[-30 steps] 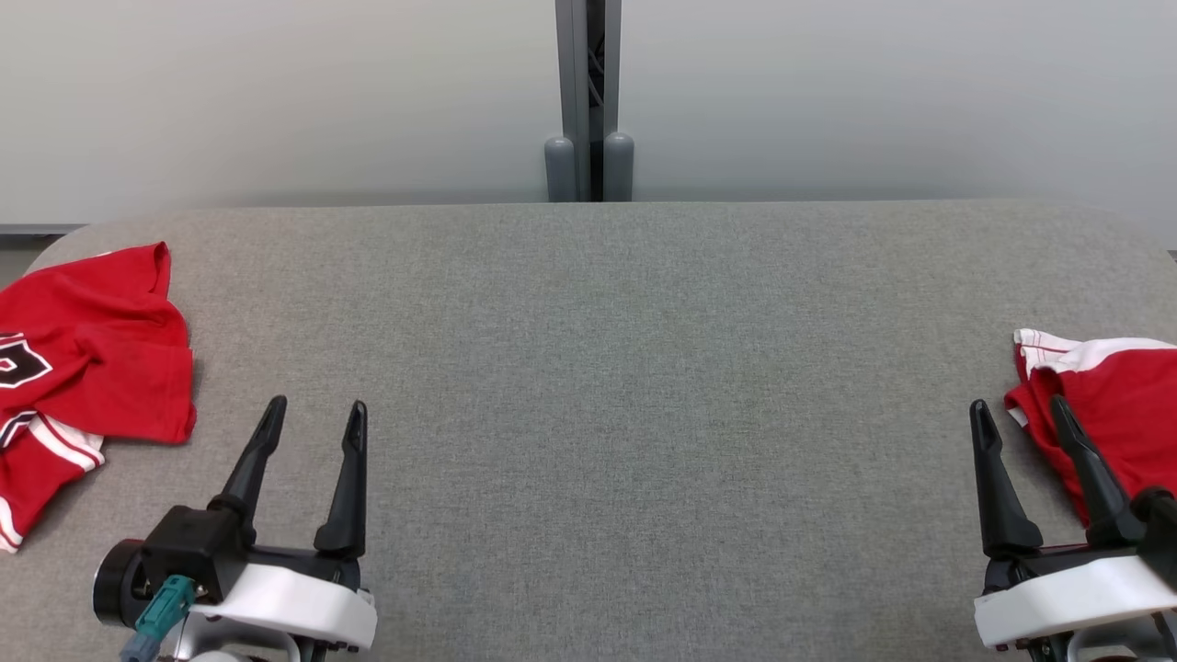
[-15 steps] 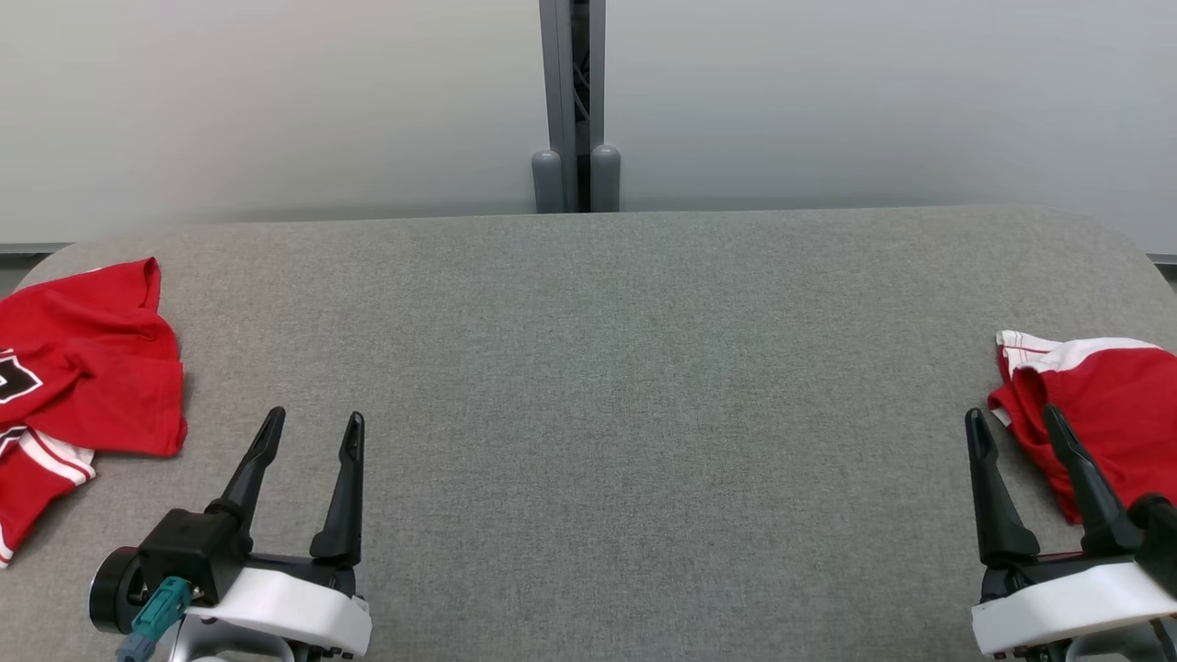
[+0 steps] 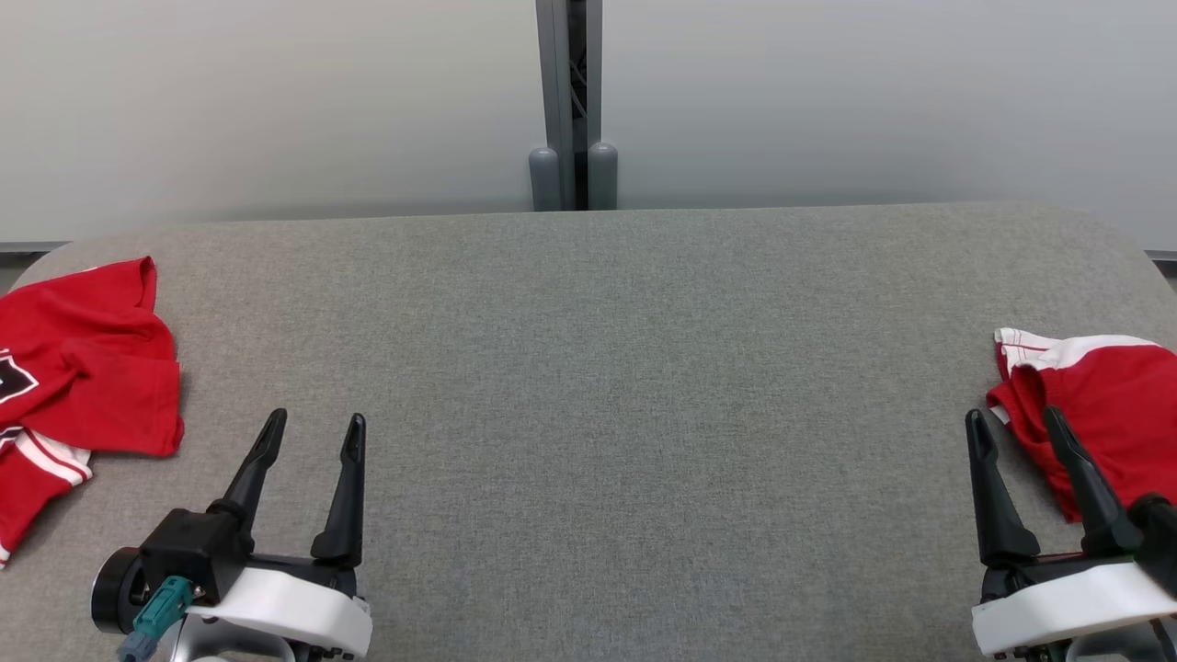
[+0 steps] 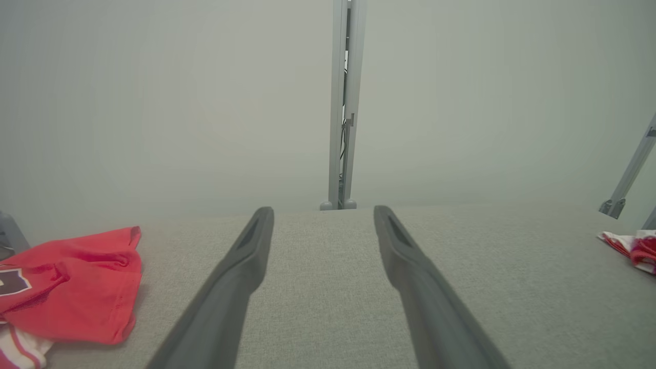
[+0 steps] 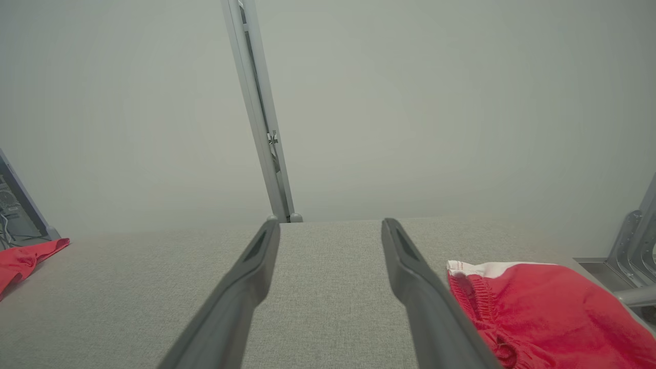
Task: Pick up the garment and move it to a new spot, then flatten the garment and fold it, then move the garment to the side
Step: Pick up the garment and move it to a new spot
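Note:
The garment [image 3: 83, 386] is a crumpled red jersey with white-striped trim and part of a black, white-outlined number, lying at the table's far left edge. It also appears in the left wrist view, garment [image 4: 77, 287], and as a red corner in the right wrist view, garment [image 5: 20, 259]. My left gripper [image 3: 315, 421] hovers open just right of it with nothing between the fingers; the left gripper [image 4: 323, 211] points across bare cloth. My right gripper [image 3: 1011, 416] stands open and empty at the lower right; the right gripper [image 5: 330, 223] points at the far edge.
Red shorts [image 3: 1103, 405] with white trim and an elastic waistband lie at the table's right edge, beside my right fingers; shorts [image 5: 538, 307]. The grey fabric table [image 3: 588, 368] stretches between both piles. A grey post [image 3: 570, 92] rises behind its far edge against a pale wall.
The whole head picture has shifted slightly left and down, a camera move. Both grippers stay open in the same places, and neither pile of cloth has moved.

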Available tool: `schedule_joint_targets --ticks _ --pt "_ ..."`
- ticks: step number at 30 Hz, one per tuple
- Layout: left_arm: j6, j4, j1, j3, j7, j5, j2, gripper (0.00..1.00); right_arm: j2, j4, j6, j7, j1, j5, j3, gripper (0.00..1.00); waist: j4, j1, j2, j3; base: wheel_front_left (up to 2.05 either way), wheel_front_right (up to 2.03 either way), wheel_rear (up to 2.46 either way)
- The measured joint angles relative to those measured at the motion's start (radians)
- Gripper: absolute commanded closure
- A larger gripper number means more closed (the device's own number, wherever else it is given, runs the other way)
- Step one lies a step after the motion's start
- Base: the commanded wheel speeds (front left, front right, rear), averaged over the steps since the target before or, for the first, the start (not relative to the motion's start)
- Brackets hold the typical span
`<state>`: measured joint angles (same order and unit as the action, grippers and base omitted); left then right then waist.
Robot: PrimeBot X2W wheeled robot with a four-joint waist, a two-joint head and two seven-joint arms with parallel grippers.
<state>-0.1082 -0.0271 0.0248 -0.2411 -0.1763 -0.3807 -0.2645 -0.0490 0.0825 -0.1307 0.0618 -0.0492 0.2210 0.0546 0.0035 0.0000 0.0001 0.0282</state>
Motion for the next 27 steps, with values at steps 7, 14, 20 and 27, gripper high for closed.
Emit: schedule_joint_targets --ticks 7,14,20,27 --pt "-0.004 -0.003 0.005 -0.002 -0.005 -0.001 0.0 0.0 0.0 0.001 0.0 0.0 0.0 0.0 0.003 0.0 0.009 0.0 0.0 0.003 0.0 0.0 0.0" --pt "-0.013 -0.005 0.024 0.009 -0.025 -0.002 -0.004 0.0 0.0 0.018 0.0 -0.007 0.0 -0.001 -0.006 0.0 0.07 0.0 0.0 0.007 0.0 0.0 0.0" --pt "-0.017 -0.017 0.032 0.031 -0.041 -0.016 -0.006 0.0 0.0 0.023 0.0 -0.017 0.002 -0.011 -0.023 0.0 0.164 0.0 0.0 0.011 0.0 0.0 0.0" --pt "-0.04 -0.028 0.021 0.063 -0.058 -0.017 -0.013 0.0 0.001 0.003 0.0 -0.022 0.024 -0.007 -0.061 0.0 0.275 0.0 0.0 0.006 0.0 0.0 0.0"
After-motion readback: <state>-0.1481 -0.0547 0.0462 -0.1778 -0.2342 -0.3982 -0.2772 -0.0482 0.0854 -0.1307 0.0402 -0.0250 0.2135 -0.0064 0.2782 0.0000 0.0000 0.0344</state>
